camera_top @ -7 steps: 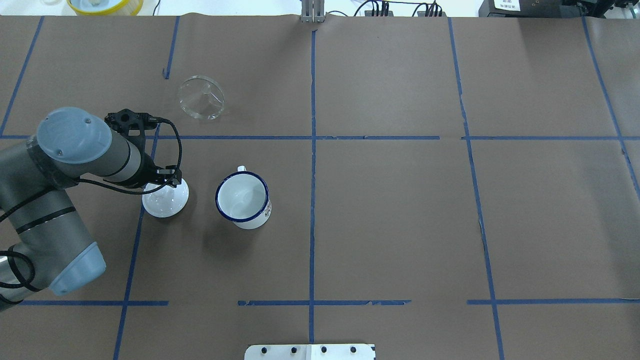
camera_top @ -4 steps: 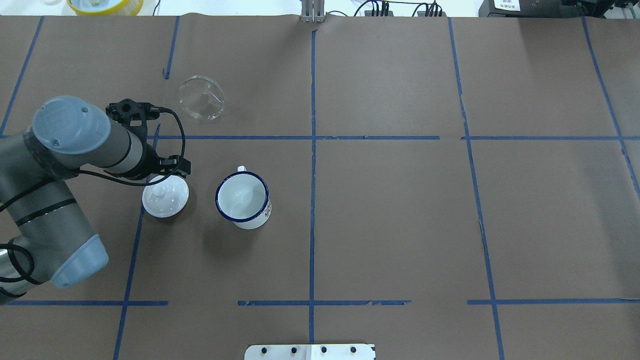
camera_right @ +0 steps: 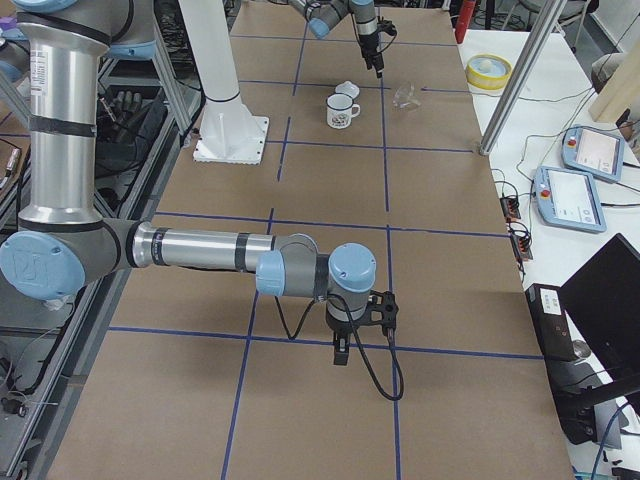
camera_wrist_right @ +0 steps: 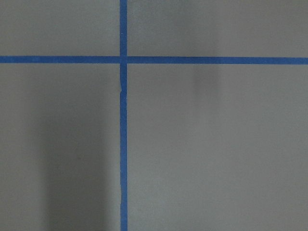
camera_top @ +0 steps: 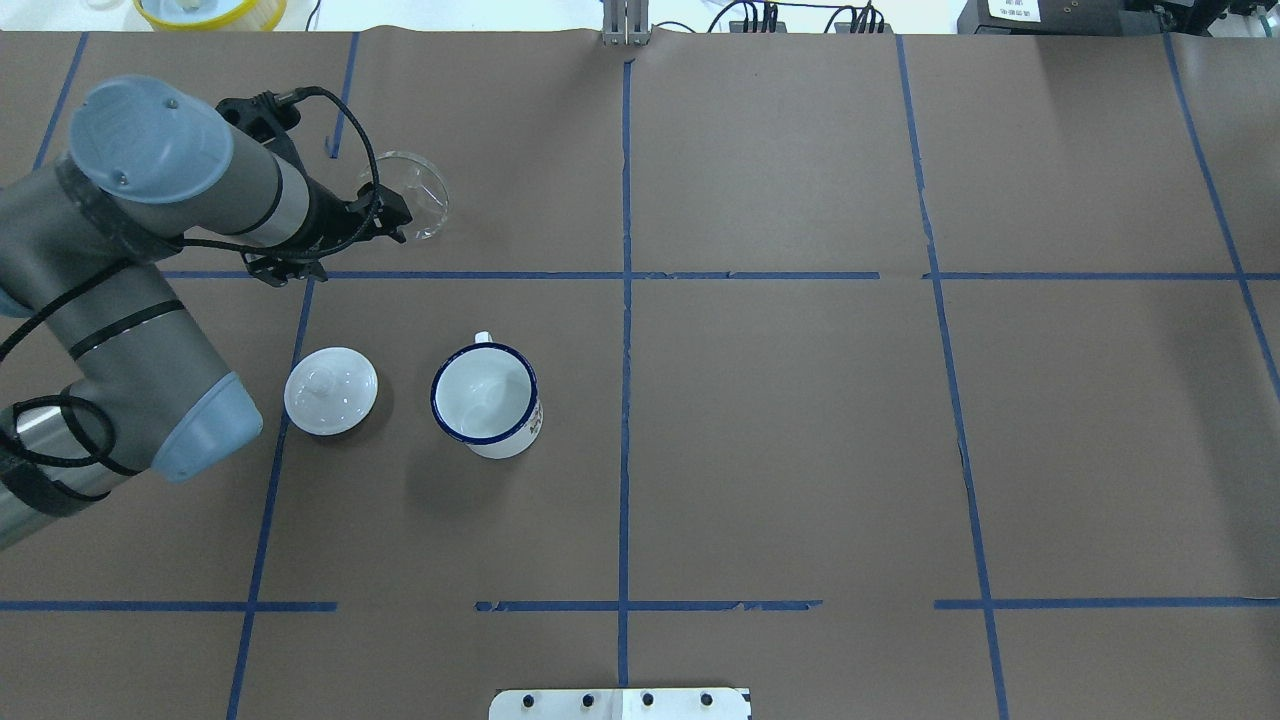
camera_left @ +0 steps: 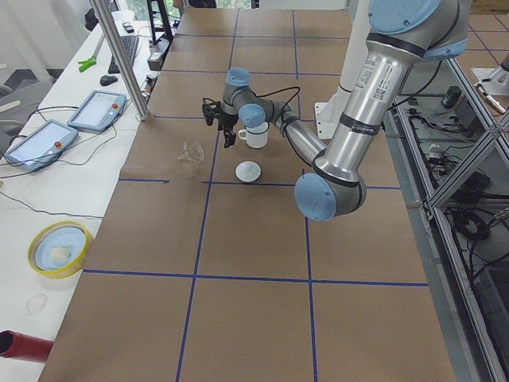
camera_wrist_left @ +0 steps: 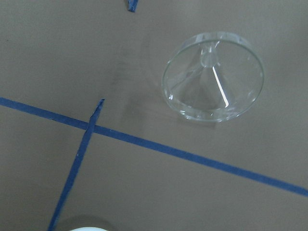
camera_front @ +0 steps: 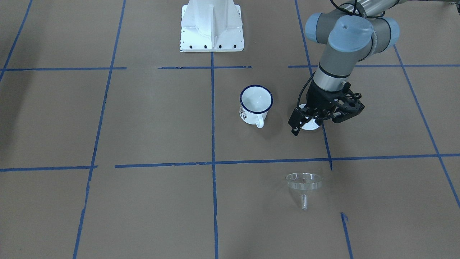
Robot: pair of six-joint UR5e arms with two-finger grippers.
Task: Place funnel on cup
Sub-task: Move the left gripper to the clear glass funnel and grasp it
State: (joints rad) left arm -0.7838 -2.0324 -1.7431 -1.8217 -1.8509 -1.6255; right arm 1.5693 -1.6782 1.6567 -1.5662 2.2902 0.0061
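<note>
The clear funnel (camera_top: 422, 195) lies tilted on the brown paper at the far left, its spout showing through the bowl in the left wrist view (camera_wrist_left: 214, 79); it also shows in the front view (camera_front: 303, 181). The white cup (camera_top: 485, 395) with a blue rim stands upright and uncovered nearer the robot (camera_front: 256, 102). My left gripper (camera_top: 388, 215) hangs raised above the table just beside the funnel, open and empty. My right gripper (camera_right: 340, 355) shows only in the right side view, low over bare paper far from both; it is open.
A round white domed lid (camera_top: 330, 390) with a knob lies left of the cup. A yellow-rimmed dish (camera_top: 210, 10) sits beyond the table's far edge. The white robot base plate (camera_front: 212, 25) is at the near middle edge. Blue tape lines grid the paper.
My left gripper has lifted off the white lid and swung away from the robot to the funnel. The lid stays on the table. Cup and funnel have not moved.
</note>
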